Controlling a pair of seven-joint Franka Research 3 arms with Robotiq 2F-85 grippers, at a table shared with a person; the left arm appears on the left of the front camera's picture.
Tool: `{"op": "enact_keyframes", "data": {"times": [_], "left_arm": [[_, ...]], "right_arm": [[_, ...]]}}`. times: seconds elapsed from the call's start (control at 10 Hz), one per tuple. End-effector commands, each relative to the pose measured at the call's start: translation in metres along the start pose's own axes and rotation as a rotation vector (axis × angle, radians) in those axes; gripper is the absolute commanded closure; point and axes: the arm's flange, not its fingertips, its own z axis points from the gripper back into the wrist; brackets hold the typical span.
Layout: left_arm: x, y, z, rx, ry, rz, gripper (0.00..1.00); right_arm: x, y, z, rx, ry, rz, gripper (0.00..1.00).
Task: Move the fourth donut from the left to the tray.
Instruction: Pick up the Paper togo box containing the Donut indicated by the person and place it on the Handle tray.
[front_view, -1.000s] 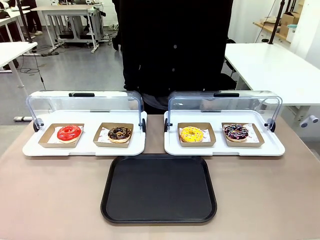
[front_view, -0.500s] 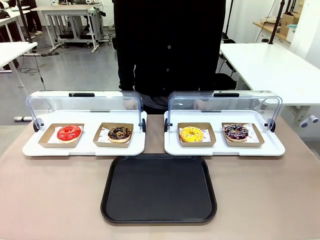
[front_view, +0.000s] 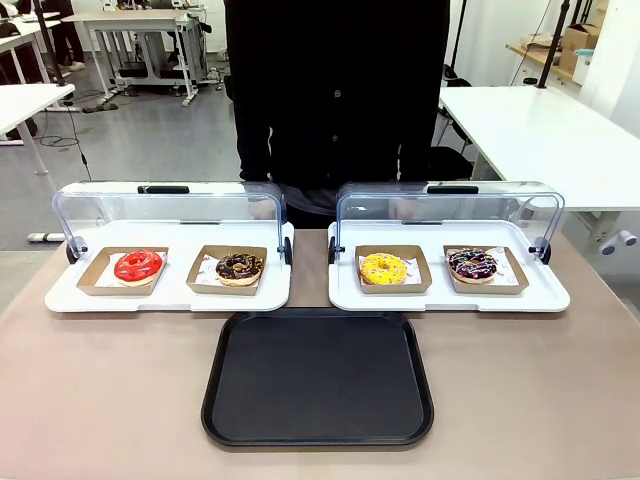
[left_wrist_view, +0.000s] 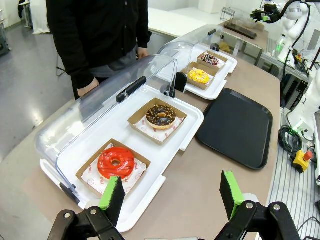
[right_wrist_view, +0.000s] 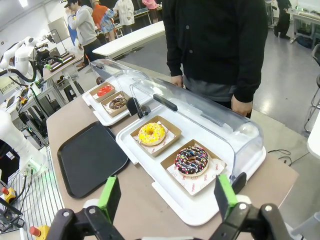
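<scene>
Zero change on the table (front_view: 100, 400) over the last second; only the person (front_view: 340, 90) shifted. The fourth donut (front_view: 472, 263) sits in the right case (front_view: 450, 298), well apart from the bare tray (front_view: 318, 375). Left gripper (left_wrist_view: 172, 194) and right gripper (right_wrist_view: 166, 195) both released. Task not started.

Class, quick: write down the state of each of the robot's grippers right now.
Left gripper: open, holding nothing.
Right gripper: open, holding nothing.

Bright even light, faint shadows, sheen on clear lids (front_view: 450, 205), wrist-view edges bowed
</scene>
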Motion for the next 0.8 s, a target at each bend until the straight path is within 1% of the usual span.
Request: {"op": "enact_keyframes", "data": {"times": [0.0,0.7], "left_arm": [[0.0010,0.0022,0.0005,-0.003,-0.025,-0.022,0.00],[0.0010,0.0022,0.0005,-0.003,-0.025,-0.022,0.00]], "right_arm": [[0.0014,-0.0009,-0.0014,0.001,-0.032,0.029,0.00],[0.0014,-0.0009,-0.0014,0.001,-0.032,0.029,0.00]]}}
